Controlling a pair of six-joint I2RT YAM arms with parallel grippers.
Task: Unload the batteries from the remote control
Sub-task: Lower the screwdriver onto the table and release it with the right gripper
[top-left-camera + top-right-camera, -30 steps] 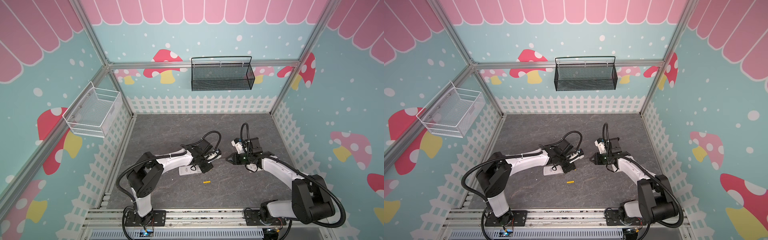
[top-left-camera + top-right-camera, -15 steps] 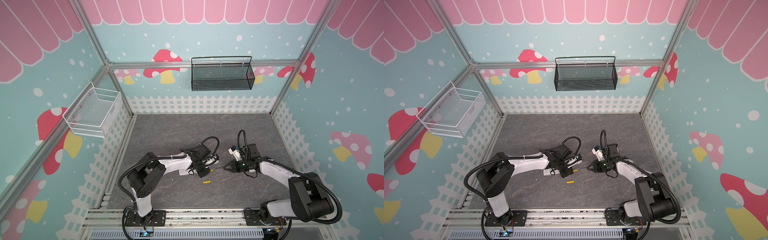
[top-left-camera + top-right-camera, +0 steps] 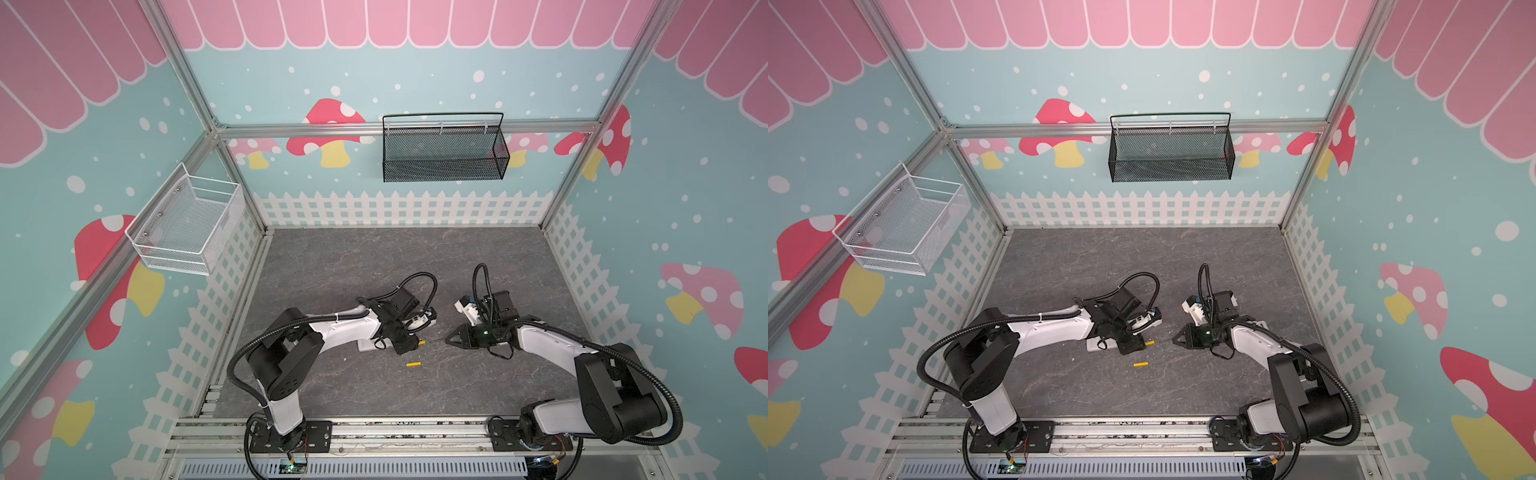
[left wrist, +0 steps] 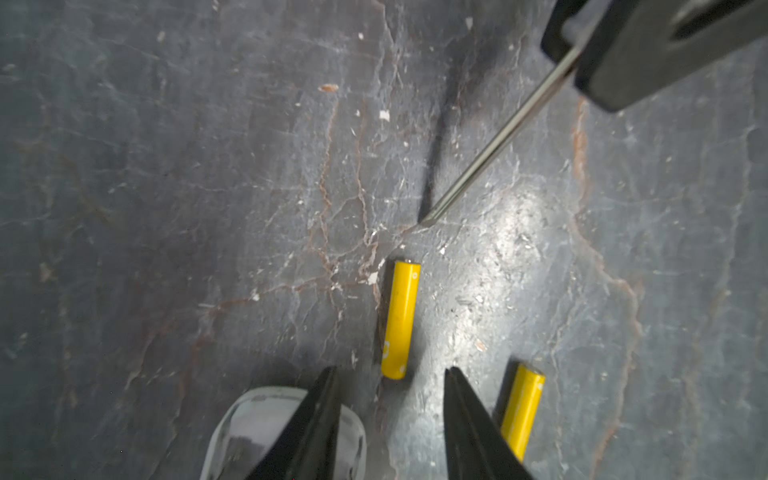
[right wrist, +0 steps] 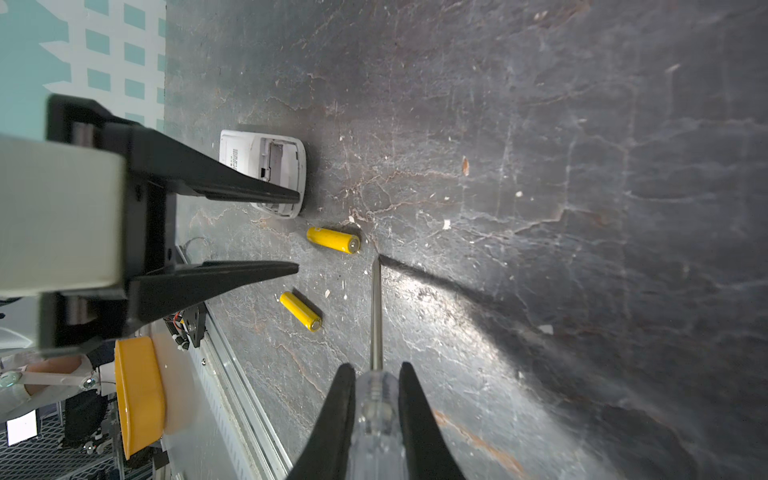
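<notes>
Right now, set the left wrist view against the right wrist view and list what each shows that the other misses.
Left wrist only: nothing extra, just a closer look. Right wrist only: the remote's open battery bay, the screwdriver's clear handle gripped in the right hand, the fence wall. Both: two yellow batteries loose on the table, the screwdriver shaft, the open left hand.

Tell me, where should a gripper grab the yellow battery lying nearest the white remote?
I'd grip the yellow battery across its middle, coming down from above. It lies flat on the table, so only its long round sides are free. The open left gripper lines up with its length.
</notes>
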